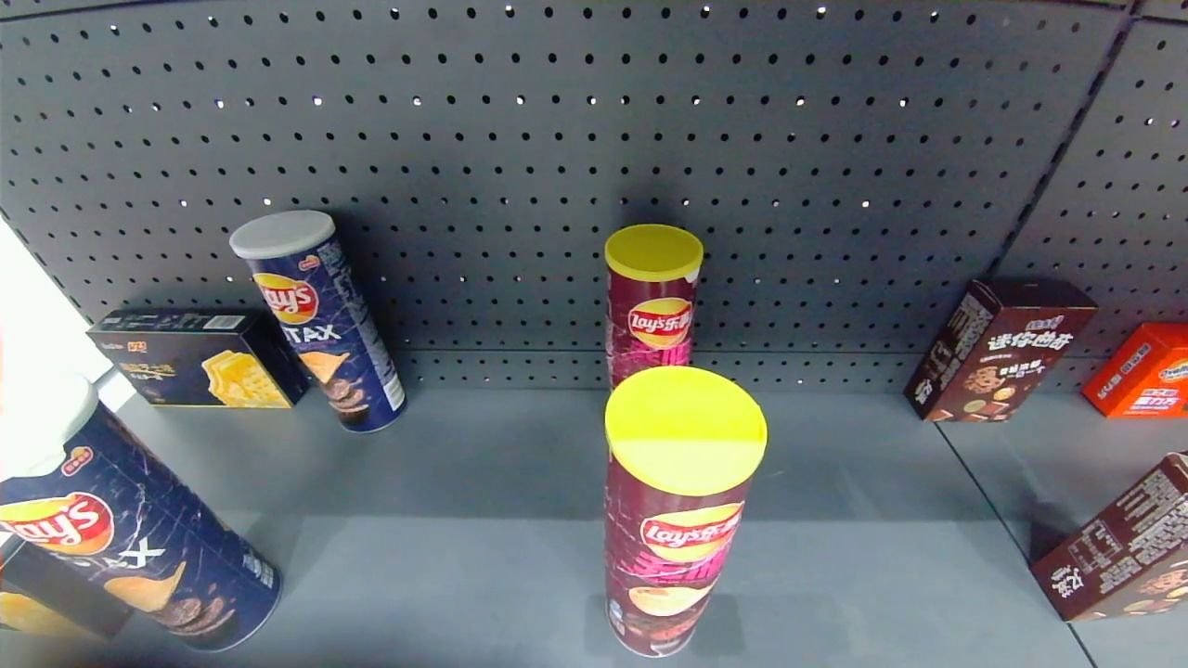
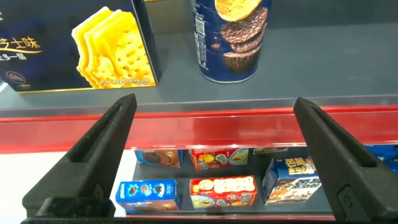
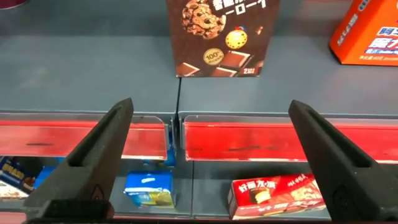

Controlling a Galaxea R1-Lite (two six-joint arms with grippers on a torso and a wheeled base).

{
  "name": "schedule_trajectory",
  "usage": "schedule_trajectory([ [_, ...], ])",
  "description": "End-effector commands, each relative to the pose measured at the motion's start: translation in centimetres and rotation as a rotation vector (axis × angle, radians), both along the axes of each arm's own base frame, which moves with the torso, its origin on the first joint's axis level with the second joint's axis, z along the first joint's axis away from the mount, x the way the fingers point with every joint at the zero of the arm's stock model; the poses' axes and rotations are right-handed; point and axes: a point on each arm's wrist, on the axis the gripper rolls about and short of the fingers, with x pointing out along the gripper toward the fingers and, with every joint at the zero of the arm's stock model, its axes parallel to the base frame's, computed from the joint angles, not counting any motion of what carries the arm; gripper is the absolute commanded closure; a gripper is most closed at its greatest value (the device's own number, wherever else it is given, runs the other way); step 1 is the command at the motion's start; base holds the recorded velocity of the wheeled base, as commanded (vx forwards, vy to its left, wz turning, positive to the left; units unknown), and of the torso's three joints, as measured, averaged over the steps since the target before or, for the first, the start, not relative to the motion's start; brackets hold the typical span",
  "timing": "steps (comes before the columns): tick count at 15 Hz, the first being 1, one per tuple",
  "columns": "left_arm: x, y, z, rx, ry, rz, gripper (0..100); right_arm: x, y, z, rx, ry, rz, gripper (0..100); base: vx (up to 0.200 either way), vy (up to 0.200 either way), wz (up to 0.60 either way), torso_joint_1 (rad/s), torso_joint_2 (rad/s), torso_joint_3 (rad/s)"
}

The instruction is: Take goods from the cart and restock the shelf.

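– So, what stands on the shelf (image 1: 483, 501)?

– Cardboard tubes and boxes. At the bottom centre of the head view a maroon can (image 1: 677, 538) with a flat yellow plastic lid stands upright, long axis vertical, logo facing the camera. A second maroon can (image 1: 652, 306), same lid, stands directly behind it, close to the perforated grey metal back panel (image 1: 594, 111).

– And to the left?

– A navy can (image 1: 320, 325) with a pale grey lid stands upright at the upper left. Just beside it is a black cracker box (image 1: 200, 357), long axis sideways, front face out. Another navy can (image 1: 130, 547) stands at the lower left edge.

– The right side?

– A brown biscuit box (image 1: 998, 348) stands on end at the right, with an orange box (image 1: 1142, 371) past it at the edge. One more brown box (image 1: 1123, 547) sits in the lower right corner. All carry glossy printed labels and writing; the fine print is too small to tell.

– And the grippers?

– The left gripper (image 2: 214, 102) has its dark, wedge-shaped fingers spread wide with nothing between them. It sits in front of a glossy red rail (image 2: 211, 127) along the shelf's front edge. The cracker box and a navy can stand beyond the rail, and small colourful packets (image 2: 221, 190) lie on the level below. The right gripper (image 3: 210, 104) is likewise spread wide and empty, facing the brown biscuit box.
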Motion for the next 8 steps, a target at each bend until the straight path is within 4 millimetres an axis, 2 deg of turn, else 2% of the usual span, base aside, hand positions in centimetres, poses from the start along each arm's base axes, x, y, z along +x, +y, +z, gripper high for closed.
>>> schedule_trajectory([
  [1,0.0,0.0,0.0,-0.001,0.0,0.002,0,-0.06,0.0,-0.01,-0.001,-0.008,0.0,0,0.0,0.0,0.0,0.0,0.0,0.0],
  [8,0.0,0.01,0.0,-0.01,0.0,0.003,0,-0.06,0.0,-0.01,0.0,-0.008,0.0,0,0.0,0.0,0.0,0.0,0.0,0.0],
])
